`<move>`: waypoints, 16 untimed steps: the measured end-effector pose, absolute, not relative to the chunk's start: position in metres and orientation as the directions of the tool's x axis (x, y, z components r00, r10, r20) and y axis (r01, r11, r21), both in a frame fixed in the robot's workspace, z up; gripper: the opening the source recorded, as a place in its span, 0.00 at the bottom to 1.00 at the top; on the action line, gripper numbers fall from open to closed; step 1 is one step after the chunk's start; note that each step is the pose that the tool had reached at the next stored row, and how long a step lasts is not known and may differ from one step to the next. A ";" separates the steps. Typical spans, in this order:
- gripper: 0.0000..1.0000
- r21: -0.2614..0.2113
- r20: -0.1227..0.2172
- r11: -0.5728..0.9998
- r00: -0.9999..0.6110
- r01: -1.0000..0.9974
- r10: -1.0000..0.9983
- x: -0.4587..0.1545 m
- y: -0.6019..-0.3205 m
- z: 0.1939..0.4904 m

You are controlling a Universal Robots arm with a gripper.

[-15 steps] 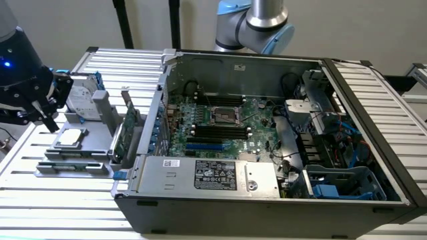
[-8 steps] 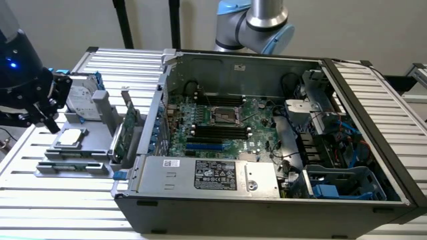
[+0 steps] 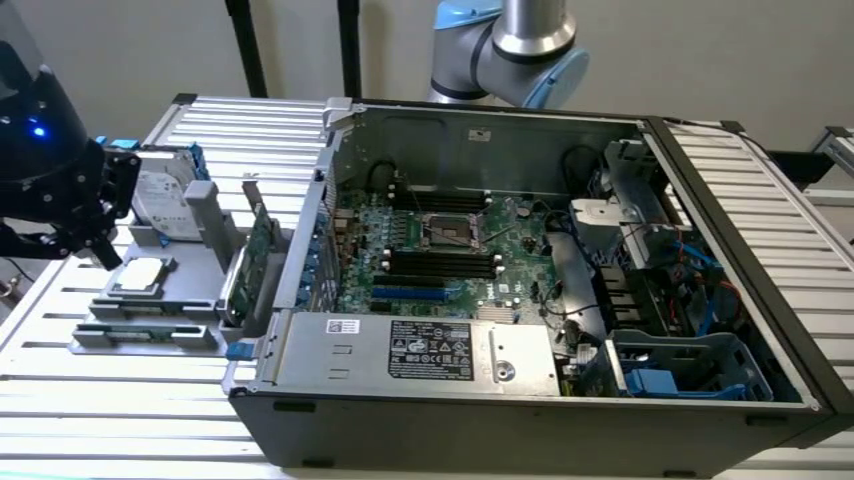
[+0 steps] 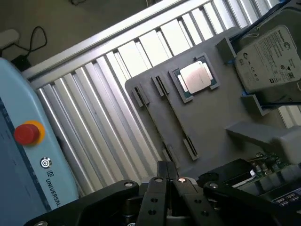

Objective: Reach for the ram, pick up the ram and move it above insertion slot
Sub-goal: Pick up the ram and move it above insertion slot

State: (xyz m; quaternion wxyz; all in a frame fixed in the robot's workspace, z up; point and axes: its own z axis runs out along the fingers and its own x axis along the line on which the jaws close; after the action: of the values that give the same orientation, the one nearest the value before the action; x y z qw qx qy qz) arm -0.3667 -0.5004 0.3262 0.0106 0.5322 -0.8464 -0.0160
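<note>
Robotics lab: slatted aluminium table [image 3: 107, 420], open computer case [image 3: 534, 432], teach pendant [image 4: 19, 188].

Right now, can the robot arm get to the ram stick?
Probably yes. The gripper hovers over the gray tray, and the ram there sits uncovered, with nothing visibly between them.

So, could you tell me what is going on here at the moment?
The arm's gripper hangs over the gray tray at the exterior view's left, beside the open computer case and close to the CPU. It carries nothing that I can see. A thin stick that may be the ram stands on edge in the tray's clips. The black slots on the board inside the case look empty.
</note>
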 end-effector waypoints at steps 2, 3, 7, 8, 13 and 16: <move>0.11 0.038 0.001 0.400 -0.401 -0.916 -0.916 -0.367 -0.500 0.325; 0.11 0.038 0.001 0.384 -0.384 -0.923 -0.923 -0.367 -0.500 0.325; 0.11 0.038 0.001 0.315 -0.316 -0.948 -0.949 -0.367 -0.500 0.323; 0.11 0.038 0.001 0.298 -0.299 -0.954 -0.954 -0.367 -0.500 0.323; 0.11 0.038 0.001 0.210 -0.210 -0.977 -0.978 -0.367 -0.500 0.321; 0.11 0.038 0.001 0.163 -0.163 -0.986 -0.987 -0.367 -0.500 0.321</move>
State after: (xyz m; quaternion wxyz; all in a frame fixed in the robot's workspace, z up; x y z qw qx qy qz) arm -0.3668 -0.5003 0.3208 0.0127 0.6469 -0.7624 -0.0143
